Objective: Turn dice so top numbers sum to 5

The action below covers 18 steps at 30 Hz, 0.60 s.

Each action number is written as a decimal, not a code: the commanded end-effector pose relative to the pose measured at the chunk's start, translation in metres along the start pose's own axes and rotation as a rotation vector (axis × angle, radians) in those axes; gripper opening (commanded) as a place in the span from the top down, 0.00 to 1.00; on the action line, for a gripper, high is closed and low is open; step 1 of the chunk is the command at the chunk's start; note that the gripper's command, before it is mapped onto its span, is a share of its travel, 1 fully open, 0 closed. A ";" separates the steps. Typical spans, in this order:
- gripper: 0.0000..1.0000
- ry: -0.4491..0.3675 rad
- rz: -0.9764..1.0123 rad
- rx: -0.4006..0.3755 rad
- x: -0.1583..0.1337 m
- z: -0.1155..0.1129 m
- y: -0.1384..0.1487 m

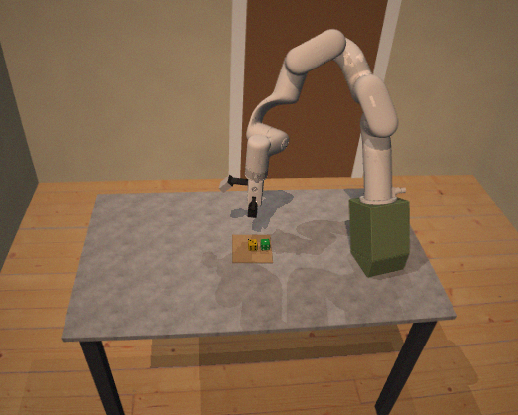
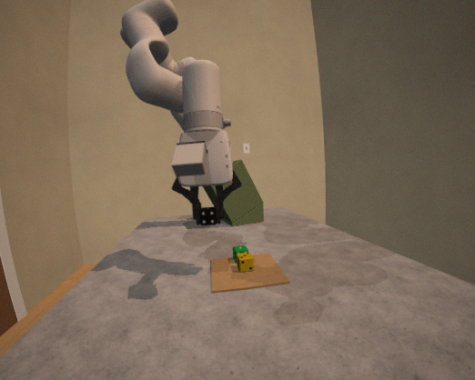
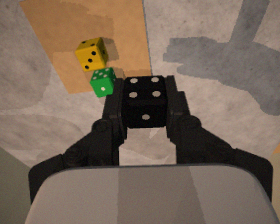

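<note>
My gripper [image 3: 145, 90] is shut on a black die [image 3: 144, 101] with white pips and holds it in the air above the table, beyond the far edge of the mat. It also shows in the top view [image 1: 252, 208] and in the exterior view [image 2: 207, 215]. A tan mat [image 1: 252, 252] lies flat on the grey table; it also shows in the exterior view [image 2: 247, 273]. On it sit a yellow die [image 1: 251, 244] and a green die [image 1: 265, 244], side by side and close together. In the wrist view the yellow die [image 3: 91, 53] and the green die [image 3: 103, 82] lie on the mat [image 3: 91, 37].
The arm's green base block [image 1: 379, 234] stands on the table to the right of the mat. The table's edges are far from the mat on all sides.
</note>
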State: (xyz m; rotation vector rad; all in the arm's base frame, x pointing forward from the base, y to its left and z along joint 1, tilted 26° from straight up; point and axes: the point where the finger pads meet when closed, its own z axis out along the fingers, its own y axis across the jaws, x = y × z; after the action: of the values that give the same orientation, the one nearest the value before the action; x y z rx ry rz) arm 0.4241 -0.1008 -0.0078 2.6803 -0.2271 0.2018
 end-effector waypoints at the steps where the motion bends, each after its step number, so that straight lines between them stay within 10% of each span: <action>1: 0.73 -0.026 -0.093 -0.003 0.031 0.005 -0.046; 18: 0.73 -0.029 -0.143 0.001 0.040 0.004 -0.073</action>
State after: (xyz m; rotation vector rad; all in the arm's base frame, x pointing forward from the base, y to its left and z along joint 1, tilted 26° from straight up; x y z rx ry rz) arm 0.4759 -0.0438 -0.0350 2.6873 -0.0450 0.1142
